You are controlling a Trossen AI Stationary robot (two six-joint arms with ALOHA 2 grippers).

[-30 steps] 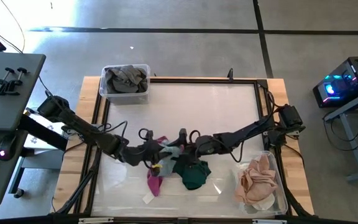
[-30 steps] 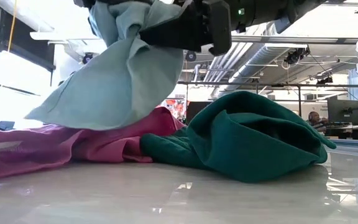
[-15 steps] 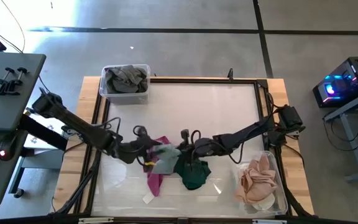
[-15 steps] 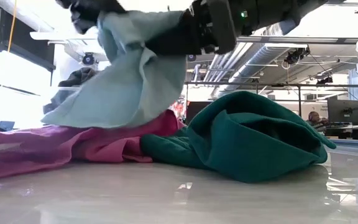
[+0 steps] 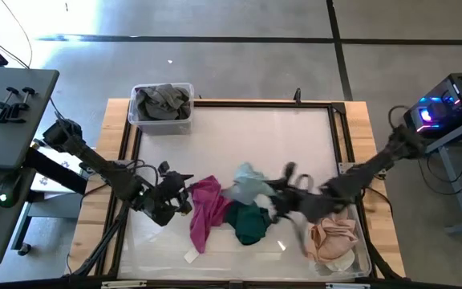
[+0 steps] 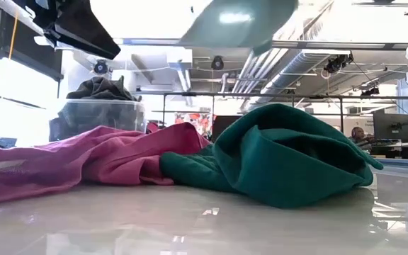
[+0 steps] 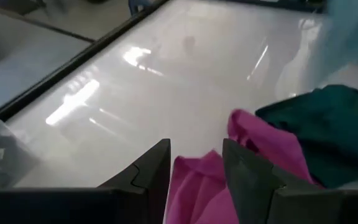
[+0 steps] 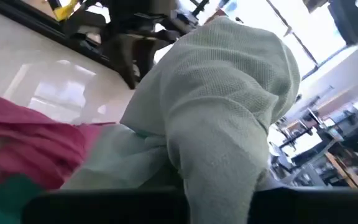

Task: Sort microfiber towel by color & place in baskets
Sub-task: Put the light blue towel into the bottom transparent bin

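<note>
High view: my left tool (image 5: 184, 197) has let go, half spread, so the right tool (image 5: 277, 193) pinching the pale towel (image 5: 247, 183) carries it from the pink towel (image 5: 205, 201) toward sorting.

I'm looking down on a glossy white tabletop (image 5: 239, 136) framed in black rail and set in a pale wooden border. At its eleven o'clock corner sits the small, squarish clear plastic basket (image 5: 161, 120), holding grey cloth. At about four o'clock, along the right edge, lies the larger clear plastic basket (image 5: 361, 250) with beige cloth in it. Near six o'clock, a crumpled magenta microfiber towel (image 5: 204, 207) lies on the surface, touching a bunched dark green microfiber towel (image 5: 249, 222) just beside it at its three o'clock.
</note>
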